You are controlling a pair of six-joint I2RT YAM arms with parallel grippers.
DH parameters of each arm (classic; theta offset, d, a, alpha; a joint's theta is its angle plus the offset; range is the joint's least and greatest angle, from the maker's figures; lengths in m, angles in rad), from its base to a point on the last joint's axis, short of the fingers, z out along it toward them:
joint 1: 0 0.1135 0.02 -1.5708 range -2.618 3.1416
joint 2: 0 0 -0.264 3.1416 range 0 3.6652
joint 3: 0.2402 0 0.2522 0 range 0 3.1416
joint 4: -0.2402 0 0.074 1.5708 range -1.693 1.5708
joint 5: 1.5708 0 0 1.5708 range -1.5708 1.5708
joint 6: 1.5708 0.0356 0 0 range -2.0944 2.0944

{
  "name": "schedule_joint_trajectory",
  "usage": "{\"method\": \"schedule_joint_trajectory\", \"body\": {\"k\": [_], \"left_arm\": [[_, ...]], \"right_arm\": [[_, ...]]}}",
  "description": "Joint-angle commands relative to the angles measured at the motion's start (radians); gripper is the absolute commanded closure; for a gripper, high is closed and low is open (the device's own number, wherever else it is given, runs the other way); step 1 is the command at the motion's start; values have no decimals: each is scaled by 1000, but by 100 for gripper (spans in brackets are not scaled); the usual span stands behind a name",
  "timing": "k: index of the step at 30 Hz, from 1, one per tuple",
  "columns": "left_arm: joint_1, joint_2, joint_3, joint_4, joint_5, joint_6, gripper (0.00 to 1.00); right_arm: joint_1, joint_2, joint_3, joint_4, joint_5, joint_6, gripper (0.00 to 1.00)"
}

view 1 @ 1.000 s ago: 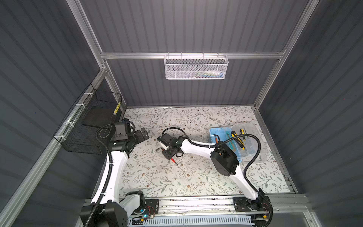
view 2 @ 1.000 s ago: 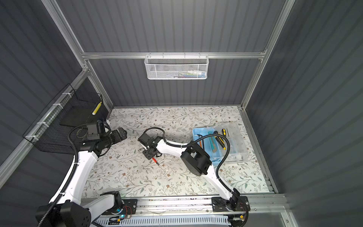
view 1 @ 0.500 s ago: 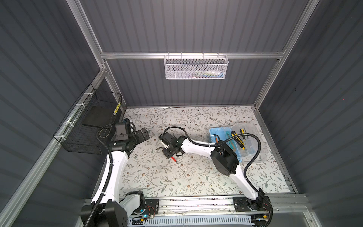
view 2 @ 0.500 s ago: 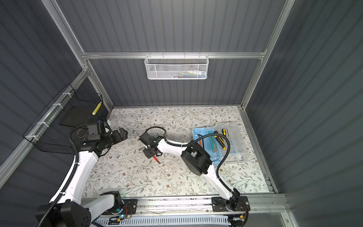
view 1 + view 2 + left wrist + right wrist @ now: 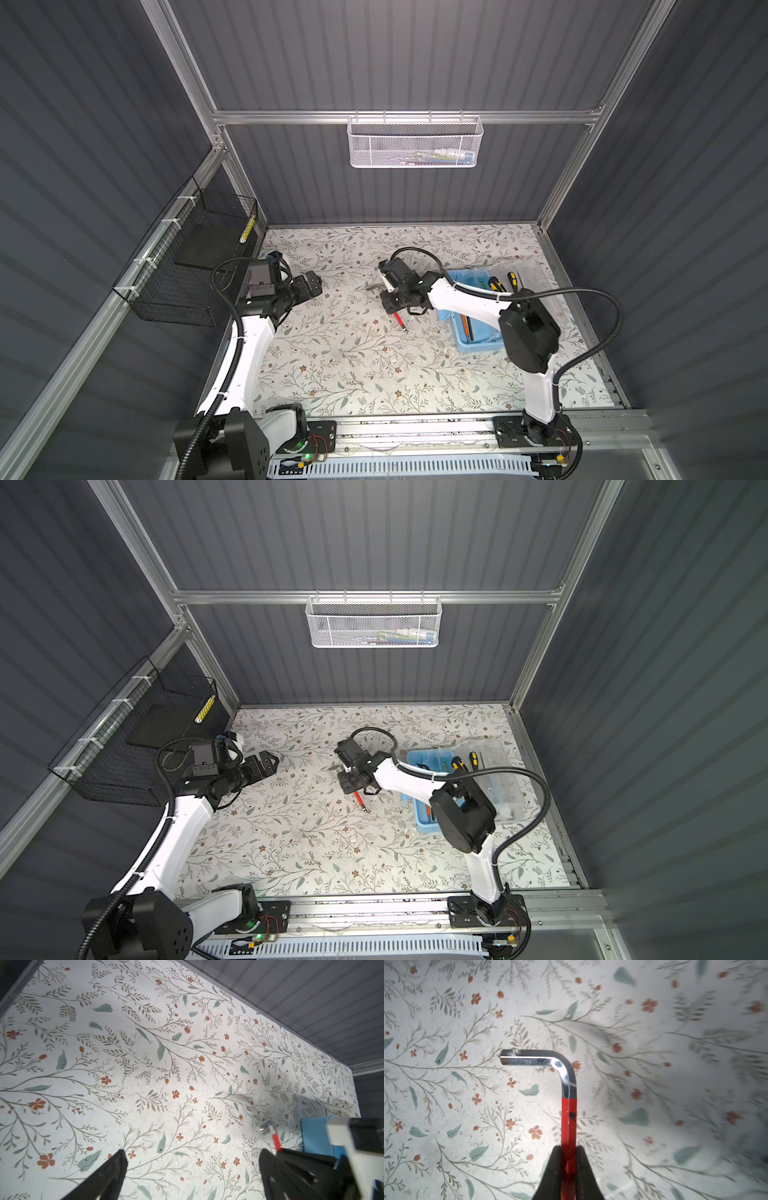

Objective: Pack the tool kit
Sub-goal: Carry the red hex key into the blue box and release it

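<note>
**Right hand clamps a red hex key over the flowered counter**

Dark grey ribbed walls framed in aluminium close in a counter [image 5: 332,365] covered with a pale sheet printed with leaves and small red flowers. A white mesh basket [image 5: 414,142] hangs from the rail on the back wall, with a few items lying in it that are too small to name. A black wire basket [image 5: 187,266] is tied to the rail on the left wall; a yellow strip shows at its far corner.

The tool kit [image 5: 478,328], a light-blue box, sits on the counter's right side, partly hidden by the right arm. Its clear lid [image 5: 536,286] lies open to its right. Yellow-and-black handled tools [image 5: 505,282] rest at its far end, and a thin orange-handled tool lies inside.

The right hand [image 5: 568,1153] is closed on an L-shaped hex key [image 5: 568,1105], gripping its red-coated long shaft; the bare chrome short leg bends off to one side beyond the fingertips. In both top views this hand [image 5: 401,299] sits near the counter's middle, left of the tool kit, with the red shaft poking out below it toward the front.

The left hand [image 5: 191,1159] has its fingers [image 5: 116,1167] spread wide apart with nothing between them, above bare counter. In a top view it [image 5: 266,764] hangs over the counter's left side, beside the black wire basket.
</note>
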Motion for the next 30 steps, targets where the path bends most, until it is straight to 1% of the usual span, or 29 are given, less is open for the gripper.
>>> {"method": "schedule_joint_trajectory", "body": {"k": [1,4,6,7,10,12,15,20,26,30], "left_arm": [[7,2,-39,49,82,-14,1],[5,-3,-81,113,116,-50,1],[4,-7,-109,153,162,-59,1],[2,-5,-115,160,162,-67,1],[-5,16,-119,163,177,-69,1],[-20,25,-121,170,178,-69,1],[-53,41,-123,179,170,-75,1],[-93,58,-120,180,152,-78,1],[-108,47,-116,166,134,-77,1],[-110,40,-114,155,133,-69,0]], "right_arm": [[-61,-137,-102,20,91,29,97],[-139,-264,-219,-10,143,45,97],[-192,-338,-288,-11,166,57,97],[-218,-372,-322,-13,178,62,97],[-286,-441,-401,-10,206,73,97],[-325,-456,-429,-14,214,79,97],[-356,-446,-454,-9,235,78,98],[-377,-374,-446,0,241,83,98],[-378,-293,-438,9,240,90,97],[-378,-259,-454,39,266,92,95]]}}
